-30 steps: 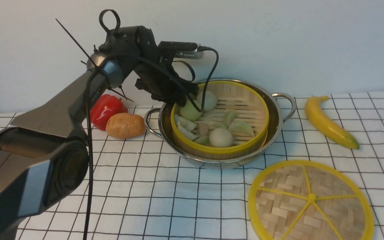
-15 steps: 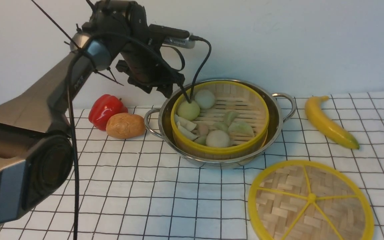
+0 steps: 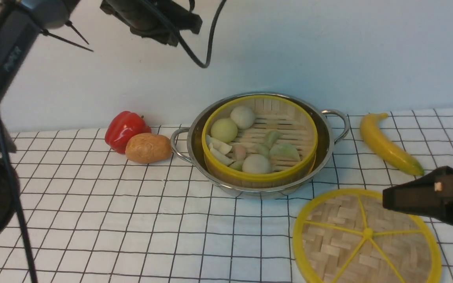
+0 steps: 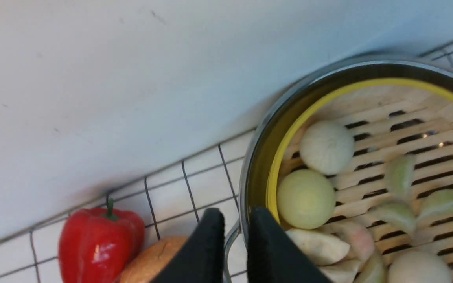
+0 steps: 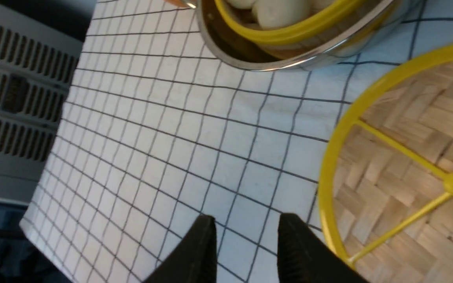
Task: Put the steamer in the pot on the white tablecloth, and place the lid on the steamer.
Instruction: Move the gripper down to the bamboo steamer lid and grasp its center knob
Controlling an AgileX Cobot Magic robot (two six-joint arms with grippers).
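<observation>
The left arm point(image 3: 2, 59) rises steeply from the near left edge and reaches up and to the right. Its wrist point(image 3: 151, 15) sits high at the top of the front view, partly cut off. The left gripper point(image 4: 236, 215) points downward, its two black fingers point(image 4: 203, 251) close together with only a narrow gap and nothing between them. The right gripper point(image 5: 248, 223) comes in low from the right edge, pointing left and nearly level, its fingers well apart and empty.
</observation>
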